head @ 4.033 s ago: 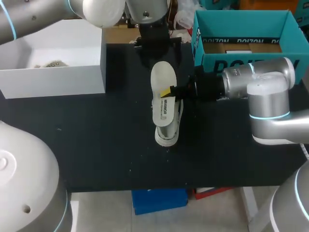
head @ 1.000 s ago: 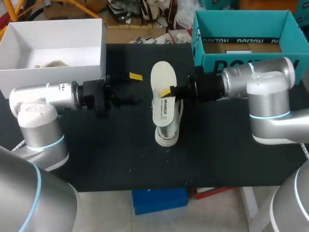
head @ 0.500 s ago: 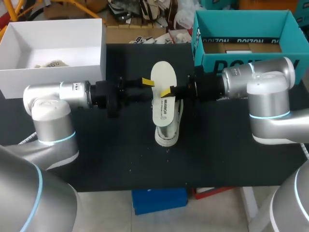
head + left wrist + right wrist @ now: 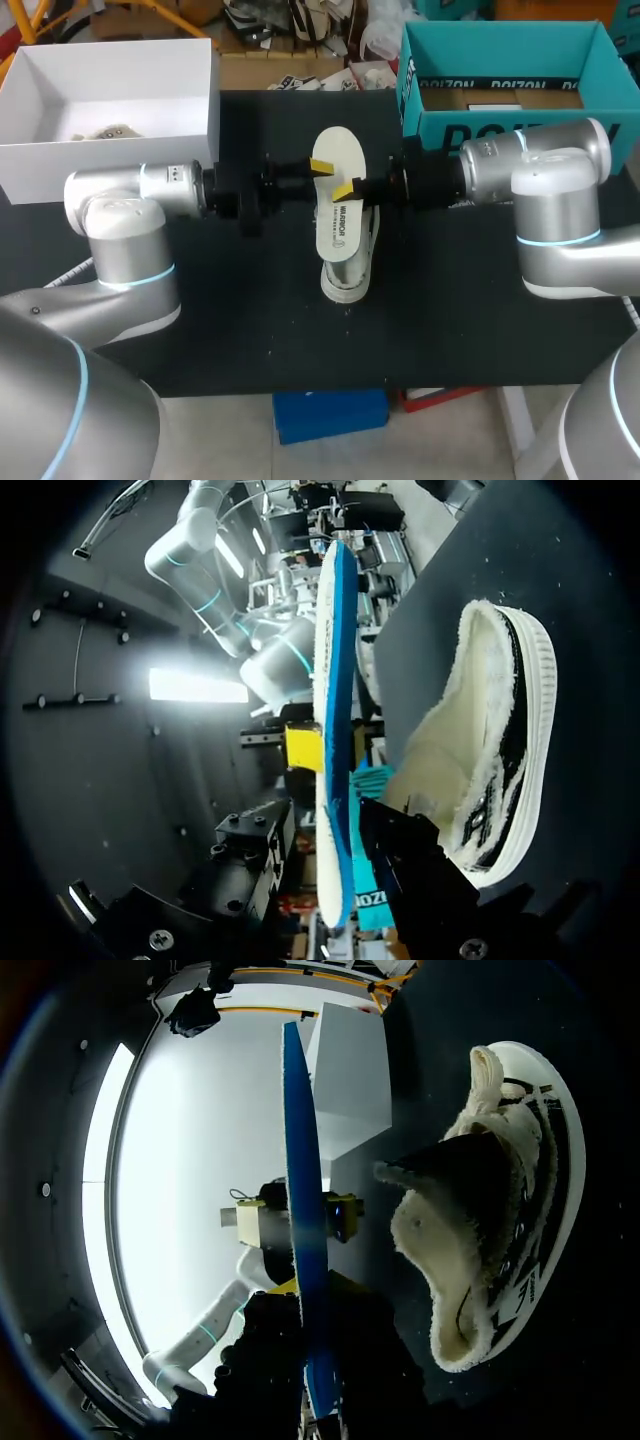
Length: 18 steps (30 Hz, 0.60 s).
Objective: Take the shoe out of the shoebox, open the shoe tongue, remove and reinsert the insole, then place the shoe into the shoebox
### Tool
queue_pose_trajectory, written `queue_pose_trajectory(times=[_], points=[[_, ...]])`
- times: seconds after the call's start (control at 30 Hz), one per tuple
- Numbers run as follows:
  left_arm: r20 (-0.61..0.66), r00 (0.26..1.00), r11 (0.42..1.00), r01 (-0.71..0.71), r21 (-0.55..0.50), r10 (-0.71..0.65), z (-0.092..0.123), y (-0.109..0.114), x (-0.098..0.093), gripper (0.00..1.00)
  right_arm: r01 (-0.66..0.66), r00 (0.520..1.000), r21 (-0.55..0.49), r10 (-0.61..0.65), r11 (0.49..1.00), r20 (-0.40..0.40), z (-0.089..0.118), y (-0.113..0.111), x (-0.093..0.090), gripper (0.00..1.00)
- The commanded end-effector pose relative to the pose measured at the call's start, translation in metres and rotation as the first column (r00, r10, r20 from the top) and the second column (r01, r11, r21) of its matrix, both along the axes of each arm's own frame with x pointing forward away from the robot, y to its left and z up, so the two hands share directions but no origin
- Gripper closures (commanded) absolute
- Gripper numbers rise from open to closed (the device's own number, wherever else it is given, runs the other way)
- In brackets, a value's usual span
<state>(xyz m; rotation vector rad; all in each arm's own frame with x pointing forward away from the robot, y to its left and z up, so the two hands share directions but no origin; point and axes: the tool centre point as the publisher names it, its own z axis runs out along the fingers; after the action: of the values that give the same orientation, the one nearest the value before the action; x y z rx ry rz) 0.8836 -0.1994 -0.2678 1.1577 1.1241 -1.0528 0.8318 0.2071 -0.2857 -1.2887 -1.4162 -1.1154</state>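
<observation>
The shoe point(image 4: 346, 282) is seen on the surface point(image 4: 250, 320), with the insole point(image 4: 340, 225) held just above it, gripped by the right claw point(image 4: 346, 190). The left claw point(image 4: 319, 166) is placed at the insole's opposite edge; whether it grips cannot be told.

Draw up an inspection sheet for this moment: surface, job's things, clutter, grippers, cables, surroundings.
Surface: black table, a few pale specks.
Job's things: shoe at the table's middle, opening up; insole out of it, held flat above it; teal shoebox at the back right, open.
Clutter: white box at the back left, open, a small pale item inside.
Grippers: right gripper shut on the insole's edge; left gripper at the insole's opposite edge, grip unclear.
Cables: nothing seen on the table.
Surroundings: nothing seen reaching over the table.
</observation>
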Motion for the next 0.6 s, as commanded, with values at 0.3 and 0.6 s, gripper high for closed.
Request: queue_pose_trajectory(times=[0.3,0.6], points=[[0.008,1.000,1.000,-0.020,-0.022,0.020,0.002,-0.018,0.007,0.86,0.003,1.000,-0.001,-0.003,1.000,0.000,0.000,0.001,0.000,1.00],[0.009,1.000,1.000,-0.013,-0.021,0.013,0.000,-0.021,0.005,1.00,0.003,1.000,-0.001,-0.003,1.000,0.000,0.000,0.001,0.000,0.63]])
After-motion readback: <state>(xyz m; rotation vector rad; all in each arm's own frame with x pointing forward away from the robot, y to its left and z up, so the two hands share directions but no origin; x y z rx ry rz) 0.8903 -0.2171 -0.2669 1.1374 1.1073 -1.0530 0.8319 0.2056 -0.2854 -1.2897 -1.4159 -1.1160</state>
